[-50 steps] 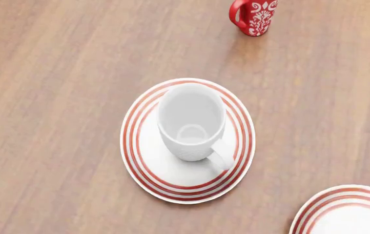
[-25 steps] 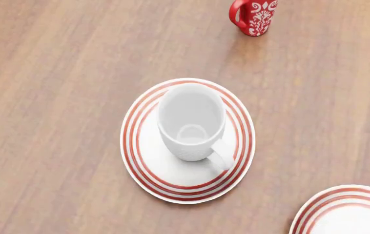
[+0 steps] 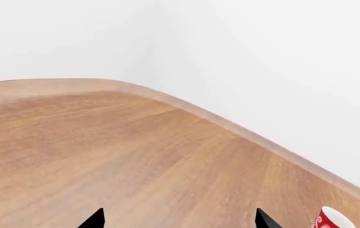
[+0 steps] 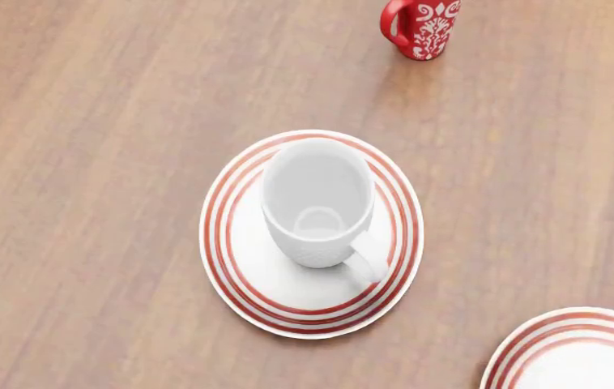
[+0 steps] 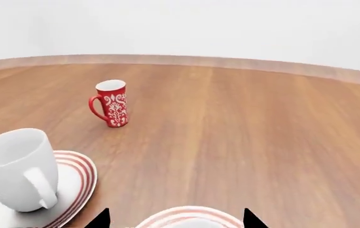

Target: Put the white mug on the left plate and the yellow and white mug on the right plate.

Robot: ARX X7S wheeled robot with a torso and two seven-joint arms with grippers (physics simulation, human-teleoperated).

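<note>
The white mug (image 4: 318, 203) stands upright on the left plate (image 4: 223, 267), its handle towards the near right. Both also show in the right wrist view: the mug (image 5: 15, 168) and the plate (image 5: 81, 173). The right plate (image 4: 566, 344) is cut off at the head view's bottom right corner. My right gripper (image 5: 176, 219) is open and empty, and the right plate's rim (image 5: 189, 212) shows between its fingertips. My left gripper (image 3: 178, 219) is open and empty over bare wood. The yellow and white mug is out of view. Neither gripper shows in the head view.
A red mug with a white pattern (image 4: 423, 28) stands upright at the far side of the wooden table (image 4: 91, 162). It also shows in the right wrist view (image 5: 111, 104) and the left wrist view (image 3: 332, 221). The table's curved far edge (image 3: 243, 130) meets a white wall.
A small grey bit at the head view's bottom right edge has gone out of view. The mugs and plates have not moved.
</note>
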